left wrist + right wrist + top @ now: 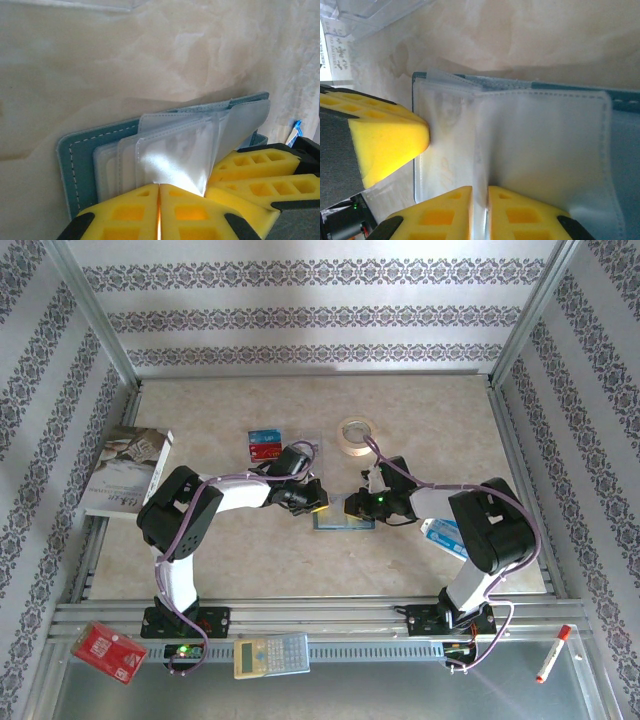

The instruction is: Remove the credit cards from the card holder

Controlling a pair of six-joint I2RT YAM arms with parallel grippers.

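Yellow left jaws pressed together on a clear sleeve (pixel 172 160) of the card holder (pixel 80 150); right jaws clamp another sleeve.
Holder lies open on the desk (pixel 430 400) between both arms; two credit cards (pixel 265 445) lie beyond the left arm.

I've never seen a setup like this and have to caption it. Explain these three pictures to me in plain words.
Two robot arms are bolted at the near edge of a table. One picture looks down from above. The other two come from a camera on each wrist, looking past that arm's own yellow foam hand. On the table lie an open teal card holder, two cards, a tape roll and a book. The right hand pinches one of the holder's clear sleeves. The left hand is shut, touching the sleeves' edge.
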